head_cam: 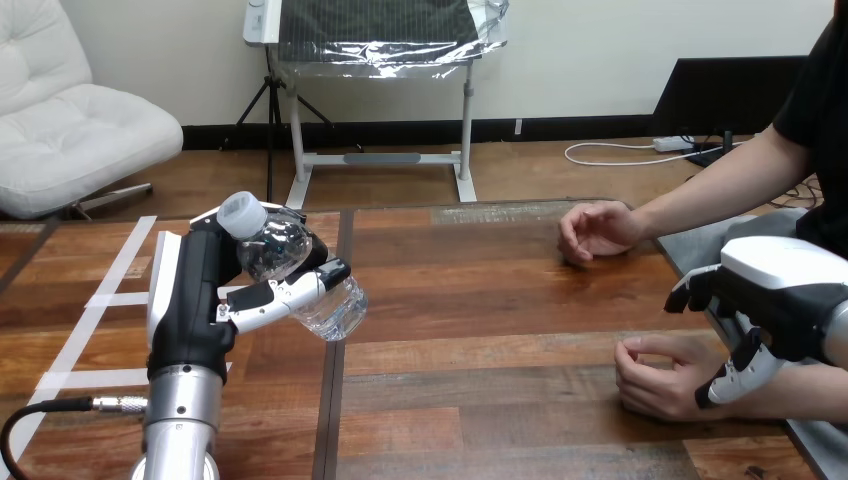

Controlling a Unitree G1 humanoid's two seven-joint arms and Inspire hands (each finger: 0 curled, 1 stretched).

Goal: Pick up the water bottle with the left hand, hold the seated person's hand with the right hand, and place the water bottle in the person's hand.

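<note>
Left hand [195, 300] fingers [290, 295] clamp water bottle [272, 250]; right hand [785, 290] fingers [735, 375] hover open by person's wrist [772, 395].

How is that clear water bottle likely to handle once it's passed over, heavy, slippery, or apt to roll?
The water bottle looks see-through all along, so it is probably near empty and light. Its thin smooth plastic may be slippery and may dent under the left hand's curled fingers. Being round, it would likely roll if laid down.
</note>
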